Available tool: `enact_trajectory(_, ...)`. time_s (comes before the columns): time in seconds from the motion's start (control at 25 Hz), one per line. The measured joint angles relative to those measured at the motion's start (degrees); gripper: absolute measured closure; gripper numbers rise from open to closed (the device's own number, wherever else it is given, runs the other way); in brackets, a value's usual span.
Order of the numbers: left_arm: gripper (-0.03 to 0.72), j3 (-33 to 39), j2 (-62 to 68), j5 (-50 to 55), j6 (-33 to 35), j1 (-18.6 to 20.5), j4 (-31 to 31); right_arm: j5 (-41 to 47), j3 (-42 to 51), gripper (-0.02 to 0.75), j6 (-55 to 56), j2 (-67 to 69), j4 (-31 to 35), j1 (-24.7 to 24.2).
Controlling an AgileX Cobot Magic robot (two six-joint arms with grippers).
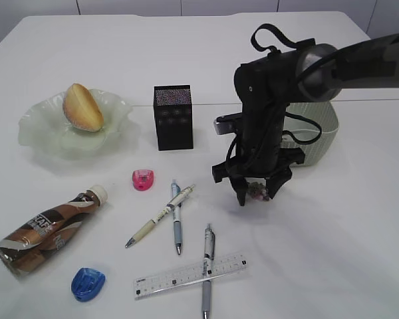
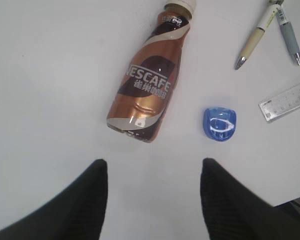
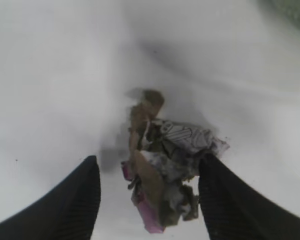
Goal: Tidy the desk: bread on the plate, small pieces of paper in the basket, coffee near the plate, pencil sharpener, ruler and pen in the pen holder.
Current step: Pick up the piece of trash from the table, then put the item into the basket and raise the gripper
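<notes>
Right jaws over crumpled paper, not yet gripped.

The crumpled paper [image 3: 165,170] lies on the worktop [image 1: 332,226] just before the basket [image 1: 322,129]: light, soft, crushable, best pinched across its bulk. My right gripper [image 3: 149,200] stands partly open astride it, apparently untouching. My left gripper [image 2: 152,197] hovers partly open, empty, near the coffee [image 2: 147,82].

We see a wide white tabletop [image 1: 359,219] filling nearly the whole exterior view, smooth and evenly lit, with soft, faint shadows. A thin seam crosses it from side to side. Behind its far edge stands a pale wall of panels [image 1: 130,6] split by dark vertical joints. We cannot see any floor or windows.
</notes>
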Motion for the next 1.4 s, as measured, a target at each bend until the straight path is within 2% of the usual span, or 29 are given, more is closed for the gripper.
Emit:
enact_trajectory(0.16,0.255,0.0,0.0,-0.3,0.0,0.0,0.1,-0.2,0.0,0.381,0.0,0.0,0.0,0.0)
enact_trajectory(0.36,0.255,0.0,0.0,-1.1,0.0,0.0,0.1,-0.2,0.0,0.553,0.0,0.0,0.0,0.0)
enact_trajectory(0.52,0.255,0.0,0.0,-1.1,0.0,0.0,0.1,-0.2,0.0,0.624,0.0,0.0,0.0,0.0)
enact_trajectory(0.72,0.255,0.0,0.0,-1.3,0.0,0.0,0.1,-0.2,-0.9,0.650,-0.6,-2.8,0.0,0.0)
enact_trajectory(1.08,0.255,0.0,0.0,-1.5,0.0,0.0,0.1,0.3,-7.0,0.652,-2.5,-12.4,-1.6,-0.6)
enact_trajectory(1.4,0.255,0.0,0.0,-1.5,0.0,0.0,0.1,-3.5,-11.0,0.652,-0.9,-13.1,-2.4,-9.5)
